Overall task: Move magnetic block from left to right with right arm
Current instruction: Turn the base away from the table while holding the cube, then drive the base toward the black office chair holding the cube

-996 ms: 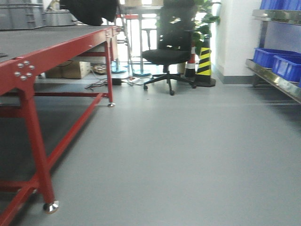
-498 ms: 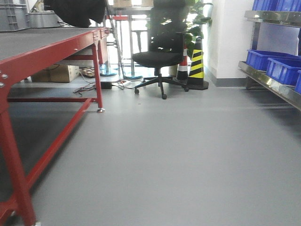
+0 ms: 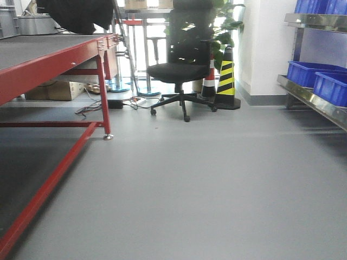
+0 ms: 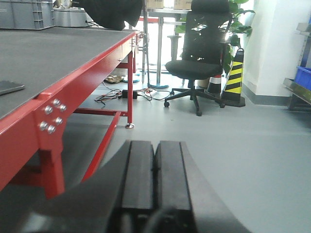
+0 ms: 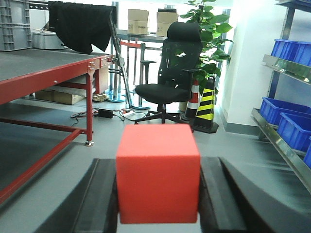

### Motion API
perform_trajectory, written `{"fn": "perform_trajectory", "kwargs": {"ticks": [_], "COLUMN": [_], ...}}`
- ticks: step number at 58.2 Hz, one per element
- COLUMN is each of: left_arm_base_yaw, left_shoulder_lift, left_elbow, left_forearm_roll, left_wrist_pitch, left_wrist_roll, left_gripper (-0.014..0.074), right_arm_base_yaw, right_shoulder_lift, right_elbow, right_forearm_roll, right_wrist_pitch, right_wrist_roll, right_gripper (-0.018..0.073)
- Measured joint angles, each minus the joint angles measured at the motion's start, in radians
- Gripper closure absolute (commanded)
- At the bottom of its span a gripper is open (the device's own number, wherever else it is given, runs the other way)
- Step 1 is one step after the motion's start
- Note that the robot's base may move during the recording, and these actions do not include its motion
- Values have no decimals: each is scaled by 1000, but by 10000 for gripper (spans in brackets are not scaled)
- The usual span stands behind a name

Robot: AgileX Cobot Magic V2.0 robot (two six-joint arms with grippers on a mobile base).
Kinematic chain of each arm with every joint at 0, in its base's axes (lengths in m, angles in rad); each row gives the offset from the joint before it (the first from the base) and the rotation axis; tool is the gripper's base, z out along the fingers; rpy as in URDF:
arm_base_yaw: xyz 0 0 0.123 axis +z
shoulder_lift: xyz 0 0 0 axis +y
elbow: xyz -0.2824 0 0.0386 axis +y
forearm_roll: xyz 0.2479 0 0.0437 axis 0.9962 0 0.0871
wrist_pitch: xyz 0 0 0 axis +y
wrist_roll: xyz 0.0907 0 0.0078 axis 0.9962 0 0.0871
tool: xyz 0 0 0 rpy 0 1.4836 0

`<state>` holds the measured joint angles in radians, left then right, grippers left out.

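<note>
In the right wrist view the magnetic block [image 5: 158, 172], a plain red-orange cube, fills the gap between the two black fingers [image 5: 104, 194] of my right gripper [image 5: 158, 160], which is shut on it and holds it above the grey floor. In the left wrist view my left gripper [image 4: 154, 145] is shut, its two black fingers [image 4: 138, 174] pressed together with nothing between them, beside the red table [image 4: 73, 82]. Neither gripper nor the block shows in the front view.
A red-framed table [image 3: 49, 59] with a dark top runs along the left. A black office chair [image 3: 181, 70] and striped cones [image 3: 225, 76] stand ahead. Metal shelving with blue bins [image 3: 317, 78] lines the right. Grey crates [image 5: 14, 24] sit on the table's far end.
The front view has shifted: the red table has slid left and partly out of frame, its near leg no longer shows, and the chair and cones sit lower and more centred.
</note>
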<state>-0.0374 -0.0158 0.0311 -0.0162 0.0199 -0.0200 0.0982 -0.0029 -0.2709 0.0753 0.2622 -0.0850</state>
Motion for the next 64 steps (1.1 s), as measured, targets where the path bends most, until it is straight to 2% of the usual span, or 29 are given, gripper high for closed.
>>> {"fn": "perform_trajectory", "kwargs": {"ticks": [64], "left_arm_base_yaw": [0], "left_shoulder_lift": [0], "left_elbow": [0], "left_forearm_roll": [0], "left_wrist_pitch": [0], "left_wrist_roll": [0], "left_gripper": [713], "right_arm_base_yaw": [0], "right_shoulder_lift": [0], "right_elbow": [0], "right_forearm_roll": [0], "right_wrist_pitch": [0], "right_wrist_roll": [0], "right_gripper": [274]}}
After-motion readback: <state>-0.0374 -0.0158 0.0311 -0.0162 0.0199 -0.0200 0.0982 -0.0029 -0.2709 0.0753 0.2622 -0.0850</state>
